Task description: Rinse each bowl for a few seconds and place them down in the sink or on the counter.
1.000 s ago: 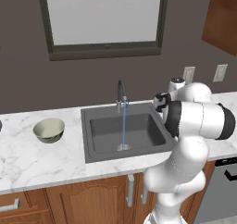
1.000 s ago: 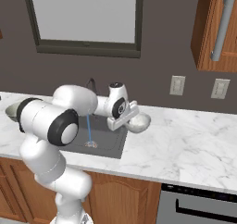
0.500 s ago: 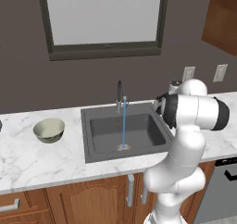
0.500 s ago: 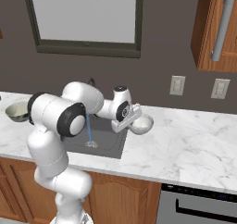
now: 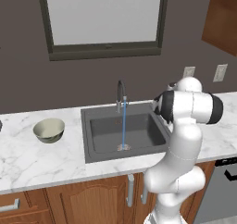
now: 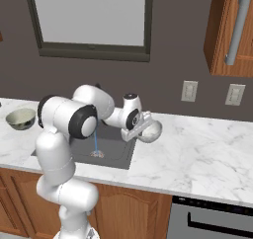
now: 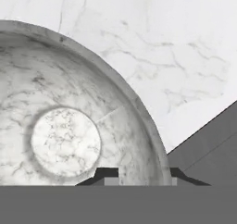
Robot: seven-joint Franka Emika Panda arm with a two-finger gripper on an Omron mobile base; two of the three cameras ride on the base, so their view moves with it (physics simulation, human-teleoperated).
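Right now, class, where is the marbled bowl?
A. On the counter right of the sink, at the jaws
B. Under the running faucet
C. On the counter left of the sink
A: the marbled bowl sits on the counter right of the sink.

The left base view looks forward and down from behind the arm's left side, angled rightward toward the back wall; the sink (image 5: 125, 133) sits mid-picture with the faucet (image 5: 121, 94) behind it, and the olive bowl (image 5: 49, 130) lies left on the counter (image 5: 28, 158). The right base view looks from behind the arm's right side, angled leftward, taking in more counter to the right. Both share the sink, the window and the olive bowl. The hand view looks straight down at close range into the marbled bowl (image 7: 65, 126), with counter and a sink corner beyond.
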